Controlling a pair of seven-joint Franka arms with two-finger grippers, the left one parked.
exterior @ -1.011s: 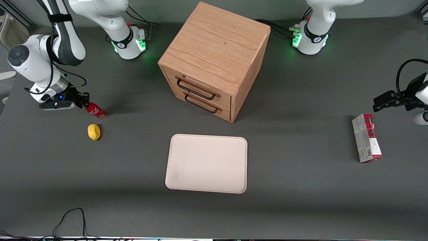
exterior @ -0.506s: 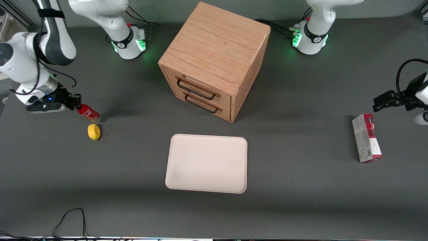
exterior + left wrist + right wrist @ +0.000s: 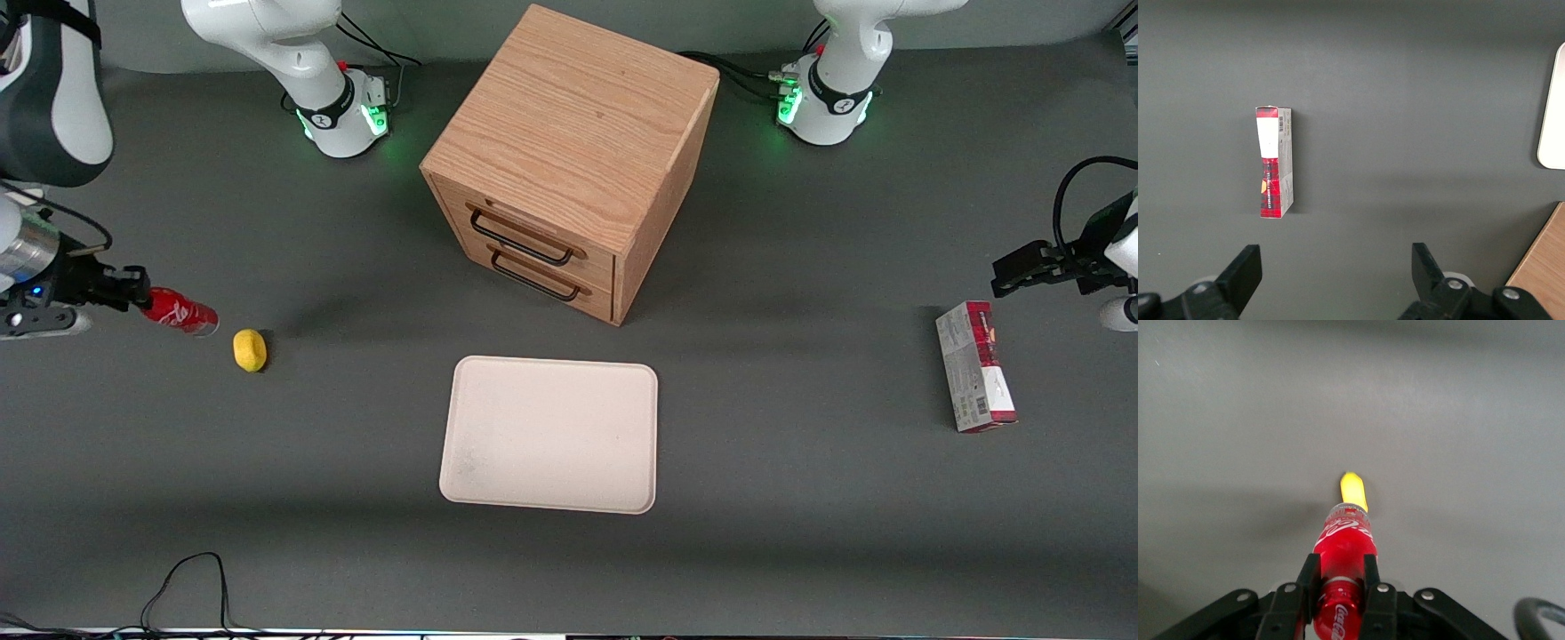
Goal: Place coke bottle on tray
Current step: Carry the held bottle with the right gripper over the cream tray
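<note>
My right gripper point(image 3: 135, 295) is shut on the cap end of the coke bottle point(image 3: 180, 314), a small red bottle with white script and a silvery base. It holds the bottle hanging nearly upright above the table at the working arm's end. In the right wrist view the fingers point(image 3: 1307, 580) clamp the bottle point(image 3: 1343, 547) on both sides, its base pointing away from the camera. The pale cream tray point(image 3: 550, 433) lies flat in front of the wooden cabinet, nearer the front camera, well apart from the bottle.
A yellow lemon point(image 3: 250, 349) lies on the table just beside the bottle's base, and shows past it in the right wrist view point(image 3: 1353, 490). A wooden drawer cabinet point(image 3: 569, 160) stands mid-table. A red-and-white carton point(image 3: 974, 378) lies toward the parked arm's end.
My gripper has carried the bottle up off the table and outward toward the working arm's end, and the bottle has stayed nearly upright. The lemon has stayed put.
</note>
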